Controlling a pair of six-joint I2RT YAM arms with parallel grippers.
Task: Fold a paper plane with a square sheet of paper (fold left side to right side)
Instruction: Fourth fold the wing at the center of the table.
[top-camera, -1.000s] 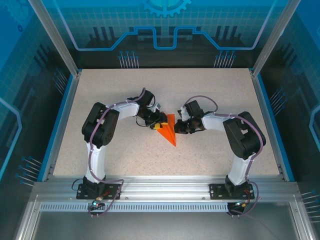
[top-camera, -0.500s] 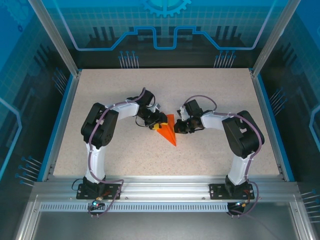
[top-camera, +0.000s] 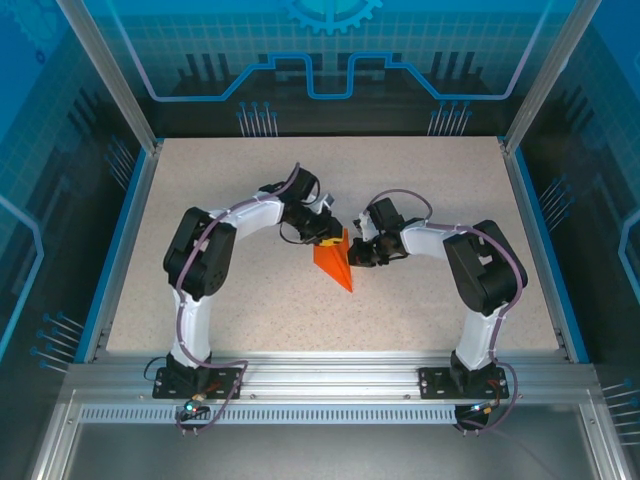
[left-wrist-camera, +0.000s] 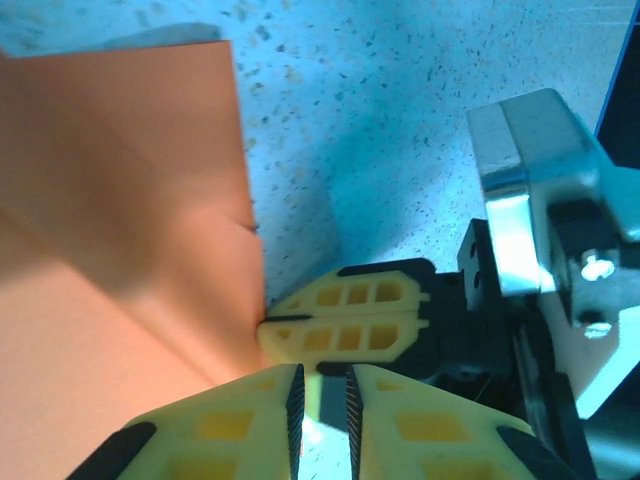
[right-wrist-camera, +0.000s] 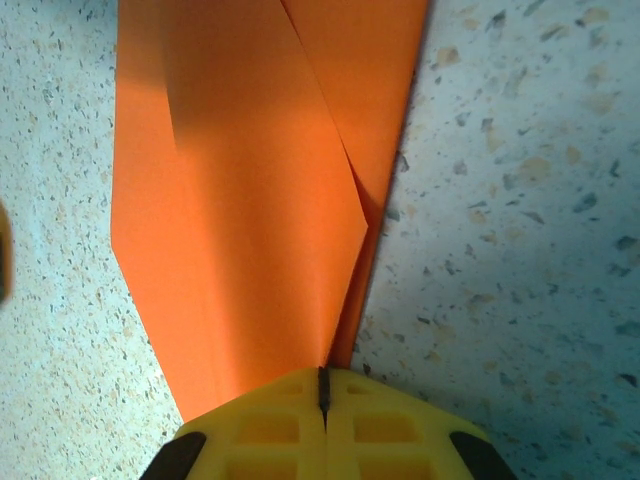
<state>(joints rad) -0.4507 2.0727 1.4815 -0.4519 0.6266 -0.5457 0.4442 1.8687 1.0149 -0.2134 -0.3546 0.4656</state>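
Observation:
The orange sheet of paper (top-camera: 332, 263) lies mid-table, folded into a pointed dart like a paper plane, tip toward the near side. My right gripper (top-camera: 353, 250) is shut on its right edge; in the right wrist view the folded layers (right-wrist-camera: 250, 200) run into the seam of the closed fingers (right-wrist-camera: 322, 372). My left gripper (top-camera: 337, 236) hovers at the paper's far end, right beside the right gripper. In the left wrist view its fingers (left-wrist-camera: 323, 375) stand a narrow gap apart with only table between them. Just ahead, the right gripper (left-wrist-camera: 265, 322) pinches the orange paper (left-wrist-camera: 120, 250).
The speckled table (top-camera: 420, 180) has free room all round the paper. Blue-edged walls (top-camera: 128, 210) and aluminium posts fence it, with a metal rail (top-camera: 330, 370) along the near edge where both arm bases are bolted.
The left gripper has swung from the paper's left edge up and right to its far end, close to the right gripper, and its jaws have narrowed. The right gripper has stayed put.

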